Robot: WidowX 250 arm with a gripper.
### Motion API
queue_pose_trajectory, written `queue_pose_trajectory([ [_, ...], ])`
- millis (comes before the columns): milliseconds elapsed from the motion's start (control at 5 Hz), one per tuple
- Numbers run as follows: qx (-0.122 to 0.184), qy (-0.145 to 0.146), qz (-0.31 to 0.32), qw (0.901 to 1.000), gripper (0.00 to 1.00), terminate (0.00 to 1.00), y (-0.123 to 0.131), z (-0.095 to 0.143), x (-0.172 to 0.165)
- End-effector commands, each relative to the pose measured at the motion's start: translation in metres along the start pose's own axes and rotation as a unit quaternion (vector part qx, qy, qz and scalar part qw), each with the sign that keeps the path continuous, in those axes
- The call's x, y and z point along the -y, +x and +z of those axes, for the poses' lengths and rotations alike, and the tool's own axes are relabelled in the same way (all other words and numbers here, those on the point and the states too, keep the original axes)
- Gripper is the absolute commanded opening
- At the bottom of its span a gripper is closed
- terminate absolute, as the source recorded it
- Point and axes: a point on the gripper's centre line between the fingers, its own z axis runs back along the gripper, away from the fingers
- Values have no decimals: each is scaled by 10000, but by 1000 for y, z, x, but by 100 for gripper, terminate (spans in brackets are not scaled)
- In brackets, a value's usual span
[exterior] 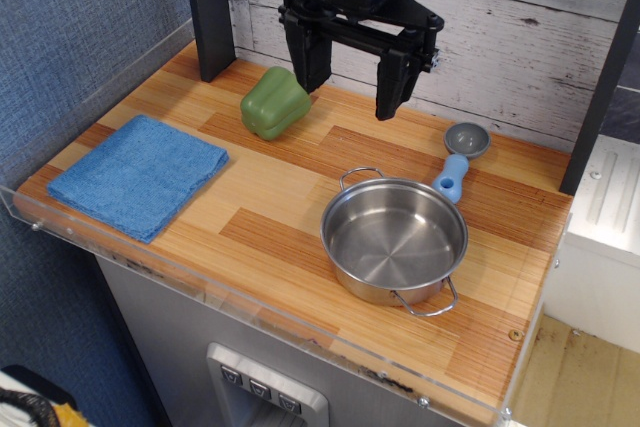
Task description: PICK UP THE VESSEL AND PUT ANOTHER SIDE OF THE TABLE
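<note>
The vessel [393, 240] is a shiny round steel pot with two wire loop handles, standing upright and empty on the right part of the wooden table [270, 237]. My gripper [350, 95] hangs above the back middle of the table, up and to the left of the pot, well apart from it. Its two black fingers [309, 59] are spread wide with nothing between them.
A green pepper [273, 103] lies just left of the gripper. A blue cloth [138, 176] lies at the left front. A grey scoop with a blue handle [459, 156] lies just behind the pot. A black post [209, 12] stands at the back left.
</note>
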Motion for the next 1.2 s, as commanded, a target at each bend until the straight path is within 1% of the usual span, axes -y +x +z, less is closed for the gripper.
queue_pose_trajectory([
  [0,0,0,0,10000,100,0,0,0,0],
  [200,60,-113,-184,9997,100,0,8,-7,31],
  [400,200,-82,-355,9991,100,0,17,-10,64],
  [600,358,-23,-446,9984,100,0,15,-12,92],
  [800,255,-36,-318,9992,100,0,12,-29,106],
  [1000,214,-62,-220,9995,100,0,5,-39,105],
])
